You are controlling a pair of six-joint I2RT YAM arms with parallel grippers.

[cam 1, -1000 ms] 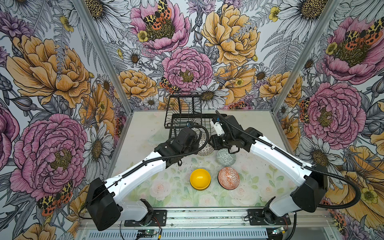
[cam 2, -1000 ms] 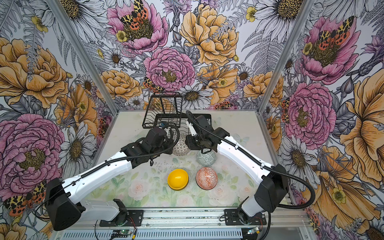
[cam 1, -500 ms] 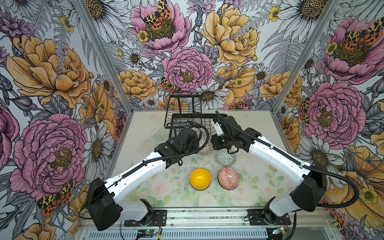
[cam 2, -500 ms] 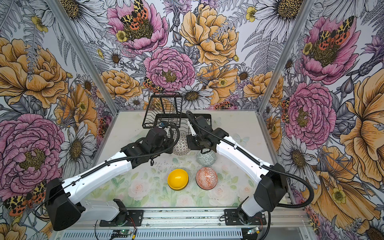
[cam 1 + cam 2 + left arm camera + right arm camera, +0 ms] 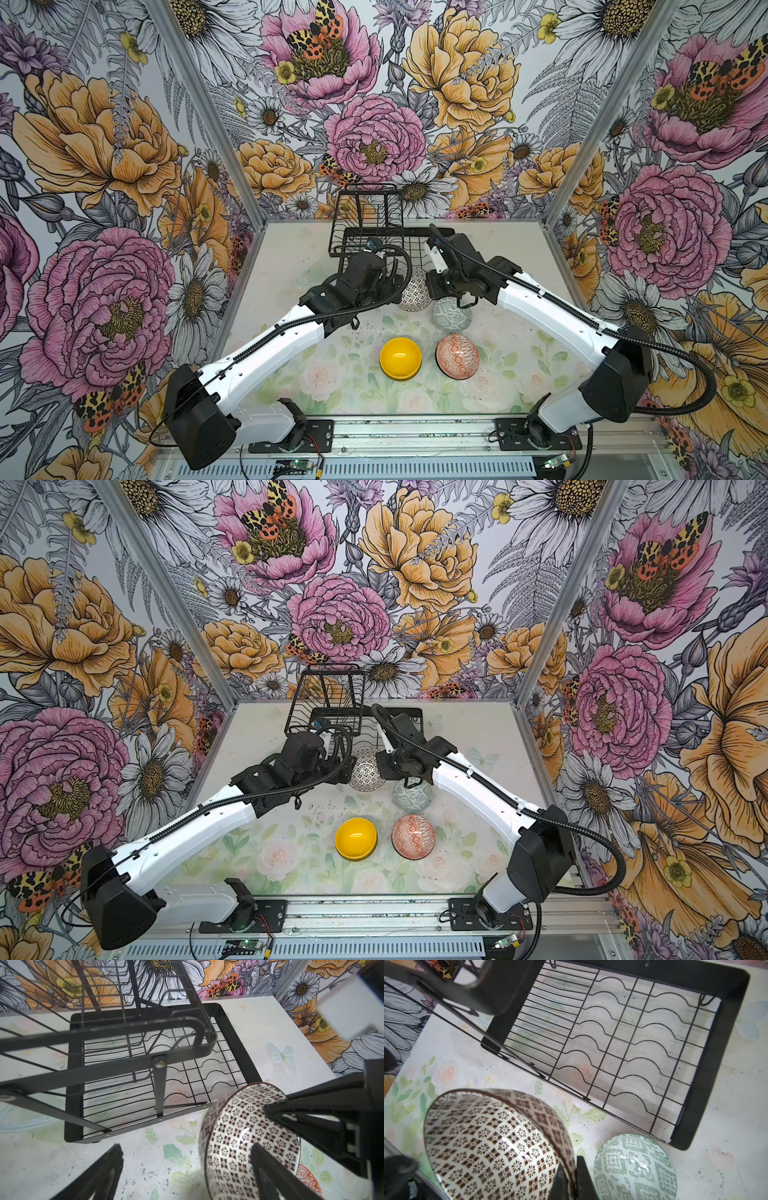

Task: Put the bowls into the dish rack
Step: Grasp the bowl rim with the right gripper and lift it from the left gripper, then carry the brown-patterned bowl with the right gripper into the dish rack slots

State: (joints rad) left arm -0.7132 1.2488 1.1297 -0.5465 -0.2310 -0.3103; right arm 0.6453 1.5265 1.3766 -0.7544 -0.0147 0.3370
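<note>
The black-white patterned bowl [image 5: 413,289] [image 5: 365,769] [image 5: 492,1142] hangs tilted just in front of the dish rack [image 5: 361,216] [image 5: 324,696]. My right gripper [image 5: 574,1178] is shut on its rim. My left gripper [image 5: 186,1157] is open wide. One of its fingers [image 5: 270,1172] sits in front of the inside of the bowl [image 5: 239,1142], and the other stands apart over the table. A pale green bowl [image 5: 452,314] [image 5: 633,1169] rests beside the held one. The yellow bowl [image 5: 400,358] and the orange-white bowl [image 5: 457,356] lie nearer the front.
The rack's slotted base tray [image 5: 716,1064] [image 5: 245,1059] holds nothing that I can see. Its raised upper basket [image 5: 124,1028] overhangs the left part of the base. Flowered walls close in the table at the back and both sides.
My left gripper has opened and let go of the black-white bowl. My right gripper has closed on the bowl's rim. Both arms have stayed nearly in place.
</note>
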